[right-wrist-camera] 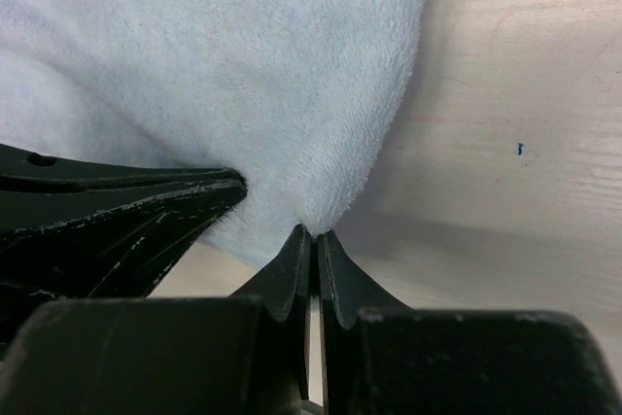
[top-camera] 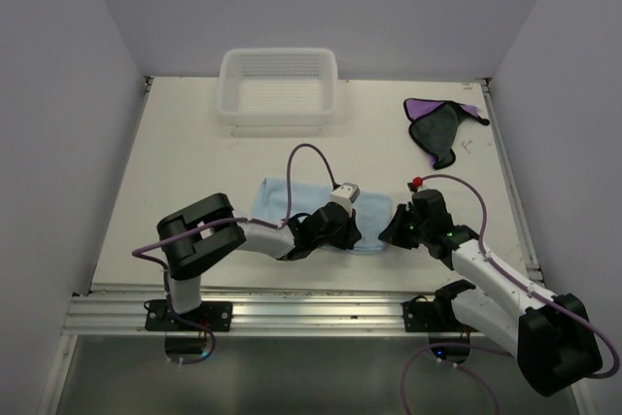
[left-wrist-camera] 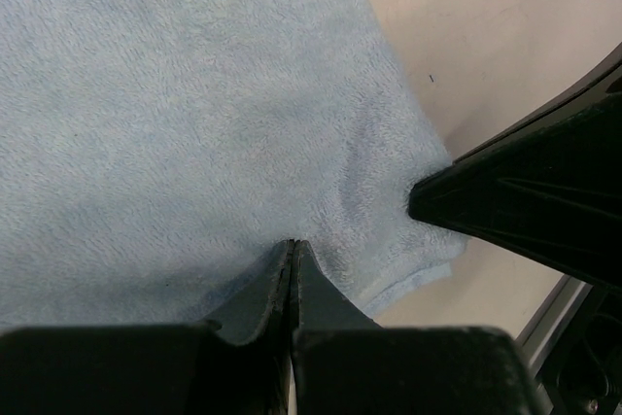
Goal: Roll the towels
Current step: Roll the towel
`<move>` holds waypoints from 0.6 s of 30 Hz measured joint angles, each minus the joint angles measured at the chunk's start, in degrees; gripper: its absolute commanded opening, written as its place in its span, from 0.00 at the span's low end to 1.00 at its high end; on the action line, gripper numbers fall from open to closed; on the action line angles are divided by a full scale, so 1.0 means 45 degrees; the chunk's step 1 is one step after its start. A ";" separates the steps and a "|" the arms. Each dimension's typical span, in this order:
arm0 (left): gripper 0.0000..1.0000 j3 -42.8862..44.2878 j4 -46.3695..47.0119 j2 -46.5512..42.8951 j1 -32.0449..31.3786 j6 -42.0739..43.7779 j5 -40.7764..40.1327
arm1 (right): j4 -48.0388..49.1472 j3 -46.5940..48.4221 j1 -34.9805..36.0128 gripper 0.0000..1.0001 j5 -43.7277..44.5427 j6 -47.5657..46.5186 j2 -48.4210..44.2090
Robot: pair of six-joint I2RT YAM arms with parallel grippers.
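Your left gripper and right gripper are both clamped on the near edge of the blue towel. It lies flat just in front of the basket; the purple towel sits to the basket's right. Both pinches look shallow, so uneven pulling could slip a corner and skew the roll.
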 measured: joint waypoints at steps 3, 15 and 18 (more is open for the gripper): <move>0.00 0.0000 0.0005 0.0000 -0.0005 0.0000 -0.0005 | 0.0126 0.0019 0.0233 0.00 -0.0005 0.0000 0.0102; 0.00 0.0000 0.0034 0.0019 -0.0005 -0.0005 -0.0034 | 0.0359 0.0515 0.1219 0.00 0.0015 0.0068 0.0403; 0.00 0.0000 0.0034 0.0019 -0.0015 -0.0005 -0.0044 | 0.0491 0.0612 0.1350 0.00 0.0029 0.0121 0.0500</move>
